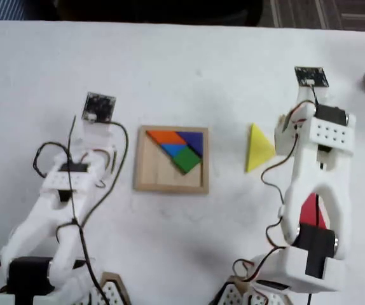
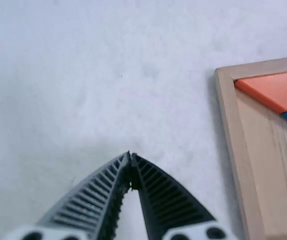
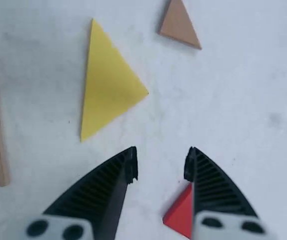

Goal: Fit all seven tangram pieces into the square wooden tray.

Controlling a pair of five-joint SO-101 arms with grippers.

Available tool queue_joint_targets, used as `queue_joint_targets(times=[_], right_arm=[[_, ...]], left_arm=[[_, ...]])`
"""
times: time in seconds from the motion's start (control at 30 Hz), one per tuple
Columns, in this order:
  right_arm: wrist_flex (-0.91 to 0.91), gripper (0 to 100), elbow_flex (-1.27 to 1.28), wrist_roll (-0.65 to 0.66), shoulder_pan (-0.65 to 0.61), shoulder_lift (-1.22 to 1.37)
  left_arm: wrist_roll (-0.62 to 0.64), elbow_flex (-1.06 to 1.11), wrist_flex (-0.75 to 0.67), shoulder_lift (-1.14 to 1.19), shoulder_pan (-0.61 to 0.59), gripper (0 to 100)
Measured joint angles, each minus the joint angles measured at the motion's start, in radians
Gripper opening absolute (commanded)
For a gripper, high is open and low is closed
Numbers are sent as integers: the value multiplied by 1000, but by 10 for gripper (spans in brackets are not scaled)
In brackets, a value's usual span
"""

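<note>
The white tabletop (image 1: 170, 63) carries the wooden tray (image 1: 170, 187). A yellow triangle (image 1: 257, 147) lies near the tray, with a tan triangle (image 3: 179, 26) and a red piece (image 3: 180, 216) farther off.

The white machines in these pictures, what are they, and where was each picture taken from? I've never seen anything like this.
They are two small robot arms, the left arm and the right arm, at a white table, each ending in a pincer-like gripper. One picture looks down from above. The other two come from cameras on the arms' wrists.

The square wooden tray sits between the arms and holds an orange piece, a blue piece, a green piece and a purple piece.

Outside it, by the right arm, lie a yellow triangle, a tan triangle and a red piece.

The left gripper is shut on nothing, beside the tray. The right gripper is open and empty, with the red piece right beside it.
</note>
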Motion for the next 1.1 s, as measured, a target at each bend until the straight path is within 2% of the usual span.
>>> queue_joint_targets(times=[0.2,0.4,0.77,0.93,1.1], right_arm=[[101,159,-6,54,-38,0],[110,159,-12,69,-35,5],[-17,162,-12,89,-11,6],[-48,162,-12,133,-51,44],[-49,163,-150,138,-52,137]], left_arm=[[0,0,0,0,0,24],[0,0,0,0,0,24],[0,0,0,0,0,24],[0,0,0,0,0,24],[0,0,0,0,0,24]])
